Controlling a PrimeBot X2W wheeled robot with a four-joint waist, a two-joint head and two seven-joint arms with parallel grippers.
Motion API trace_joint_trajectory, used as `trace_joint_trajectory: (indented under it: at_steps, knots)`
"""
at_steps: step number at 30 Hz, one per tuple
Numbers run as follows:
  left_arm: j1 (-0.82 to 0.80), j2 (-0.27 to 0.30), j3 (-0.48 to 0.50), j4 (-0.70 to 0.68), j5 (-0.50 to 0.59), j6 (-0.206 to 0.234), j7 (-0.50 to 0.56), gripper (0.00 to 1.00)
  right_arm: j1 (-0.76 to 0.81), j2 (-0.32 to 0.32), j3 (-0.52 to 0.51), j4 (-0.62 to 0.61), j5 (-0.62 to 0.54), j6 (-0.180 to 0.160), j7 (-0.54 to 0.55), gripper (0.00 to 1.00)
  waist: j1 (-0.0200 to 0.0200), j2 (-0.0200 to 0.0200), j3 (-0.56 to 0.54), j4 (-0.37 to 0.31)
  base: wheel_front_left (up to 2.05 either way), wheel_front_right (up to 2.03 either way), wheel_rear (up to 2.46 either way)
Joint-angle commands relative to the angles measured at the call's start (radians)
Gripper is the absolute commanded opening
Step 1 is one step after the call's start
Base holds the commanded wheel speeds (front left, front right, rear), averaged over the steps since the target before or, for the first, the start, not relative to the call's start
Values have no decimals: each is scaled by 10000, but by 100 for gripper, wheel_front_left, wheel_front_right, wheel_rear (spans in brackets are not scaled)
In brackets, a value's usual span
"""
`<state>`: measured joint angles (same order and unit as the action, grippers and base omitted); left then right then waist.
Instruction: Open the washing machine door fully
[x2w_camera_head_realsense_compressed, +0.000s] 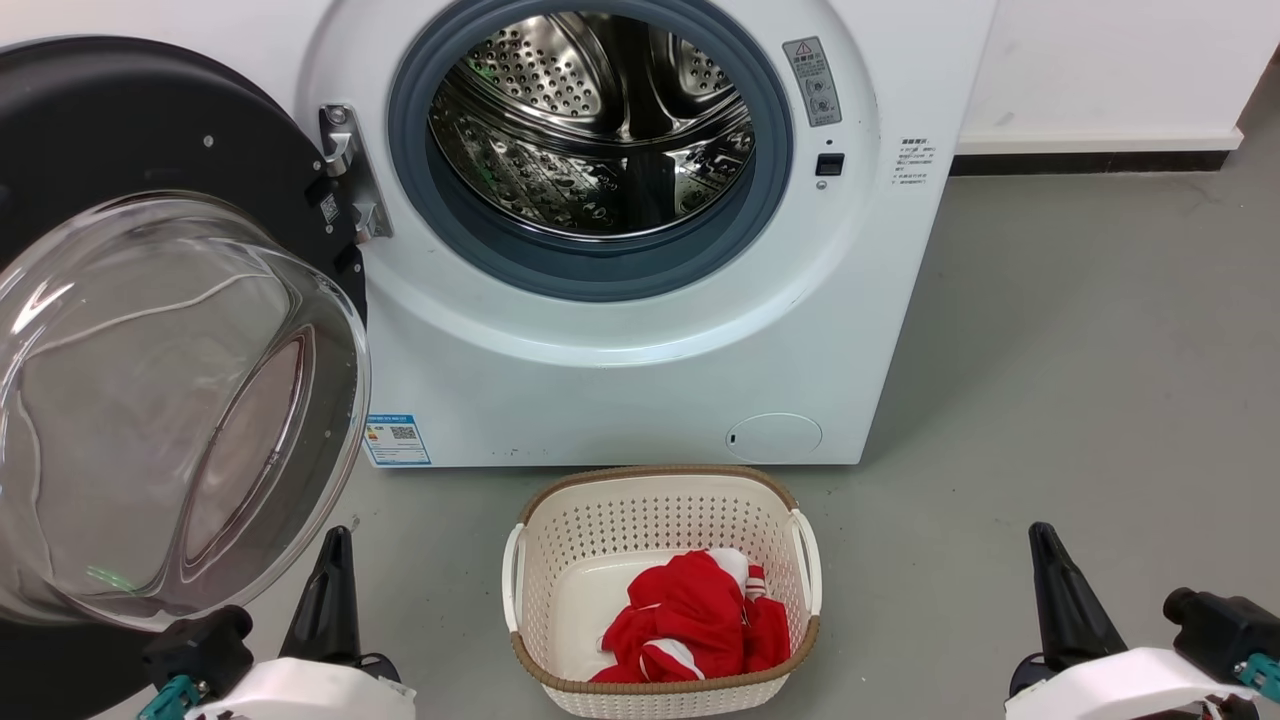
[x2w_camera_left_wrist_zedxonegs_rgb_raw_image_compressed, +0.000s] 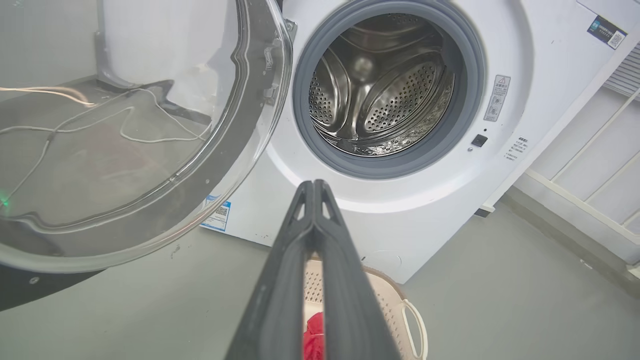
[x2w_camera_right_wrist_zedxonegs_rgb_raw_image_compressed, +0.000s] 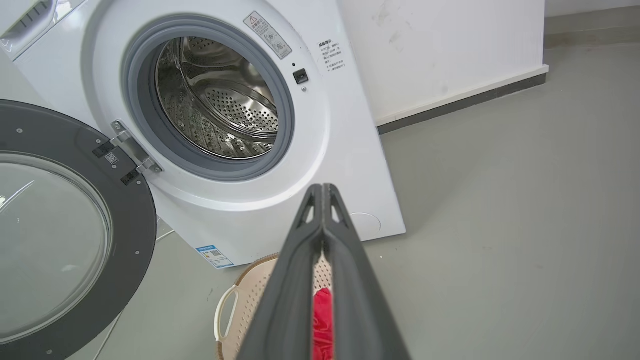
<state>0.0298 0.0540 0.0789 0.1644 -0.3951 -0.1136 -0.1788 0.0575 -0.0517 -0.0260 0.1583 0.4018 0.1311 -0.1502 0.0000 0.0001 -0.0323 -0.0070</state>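
Grey floor (x2w_camera_head_realsense_compressed: 1080, 380); washing machine door (x2w_camera_head_realsense_compressed: 130, 120) stands fully open, seemingly done; left pincer (x2w_camera_left_wrist_zedxonegs_rgb_raw_image_compressed: 314, 187), right pincer (x2w_camera_right_wrist_zedxonegs_rgb_raw_image_compressed: 323, 190) clenched empty, may retreat.

Head view: from above, facing down onto the washing machine (x2w_camera_head_realsense_compressed: 640, 350). Wrist views: lower, flanking; shared drum (x2w_camera_head_realsense_compressed: 590, 120) and basket (x2w_camera_head_realsense_compressed: 650, 520).

Black glass-bowled washing machine door (x2w_camera_head_realsense_compressed: 150, 300) swung wide left — white washing machine (x2w_camera_head_realsense_compressed: 640, 340) drum exposed
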Motion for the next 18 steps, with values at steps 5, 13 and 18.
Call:
trace_joint_trajectory:
  at_steps: [5,13,18]
  knots:
    - [-392,35,49,-59,-1143,-28,236,0,-454,-59,-87,-54,1157,-1,210,0,0,-1,17,4,0,0,0]
    - [-527,28,80,32,-2448,-49,548,0,-606,-73,-154,50,2471,-2,476,0,0,-1,43,9,0,0,0]
    - [-591,24,101,89,-3204,-61,732,0,-706,-80,-196,110,3228,-2,632,0,0,-1,60,12,0,0,0]
